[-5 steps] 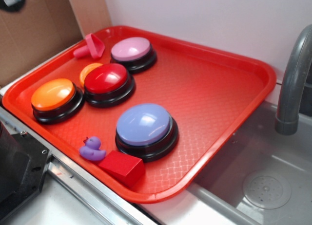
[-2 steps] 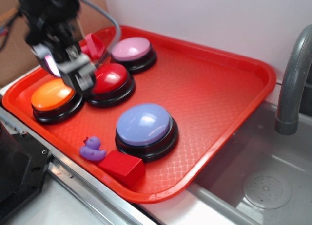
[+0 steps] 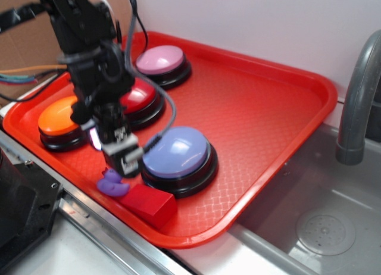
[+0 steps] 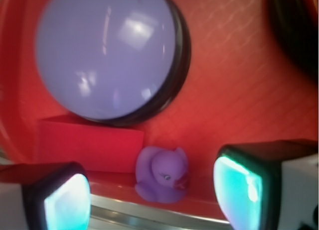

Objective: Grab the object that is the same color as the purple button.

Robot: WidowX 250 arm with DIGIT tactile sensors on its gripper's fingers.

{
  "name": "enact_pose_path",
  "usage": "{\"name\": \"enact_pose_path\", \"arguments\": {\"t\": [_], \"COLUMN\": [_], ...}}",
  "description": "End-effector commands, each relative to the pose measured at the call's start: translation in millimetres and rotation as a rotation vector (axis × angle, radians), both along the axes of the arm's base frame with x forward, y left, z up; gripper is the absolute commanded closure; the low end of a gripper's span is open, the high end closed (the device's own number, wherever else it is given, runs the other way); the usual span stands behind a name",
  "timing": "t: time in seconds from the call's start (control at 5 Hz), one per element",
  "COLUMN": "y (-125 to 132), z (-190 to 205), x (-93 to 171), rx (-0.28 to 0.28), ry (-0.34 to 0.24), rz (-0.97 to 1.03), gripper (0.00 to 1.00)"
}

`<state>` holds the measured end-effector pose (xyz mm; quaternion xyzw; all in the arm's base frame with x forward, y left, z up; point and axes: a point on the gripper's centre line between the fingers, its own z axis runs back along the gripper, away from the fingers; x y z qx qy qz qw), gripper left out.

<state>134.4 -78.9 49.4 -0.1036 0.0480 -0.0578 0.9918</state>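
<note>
Gripper (image 3: 119, 162) pointing straight down over the near left corner of the red tray (image 3: 268, 102), arm reaching in from upper left across the orange button (image 3: 56, 117) and red button (image 3: 138, 96). Jaws spread wide, empty, pads (image 4: 237, 187) either side of the purple duck (image 4: 163, 175), apart from it. Duck near the tray's front rim, just beside the red block (image 4: 89, 143) and near the purple button (image 4: 107, 53).

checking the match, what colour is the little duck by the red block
Purple with an orange-red beak, much like the big button beside it. The duck shows best in the wrist view.
</note>
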Motion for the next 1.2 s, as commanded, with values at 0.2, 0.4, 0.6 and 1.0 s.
{"name": "enact_pose_path", "arguments": {"t": [0.2,0.4,0.6,1.0], "y": [4,5,5,16], "z": [-24,-24,-22,37], "x": [-15,-13,-12,8], "rx": [0.025,0.033,0.042,0.132], "ry": [0.058,0.079,0.082,-0.015], "rz": [0.044,0.056,0.066,0.135], "gripper": [1.0,1.0,1.0,1.0]}}
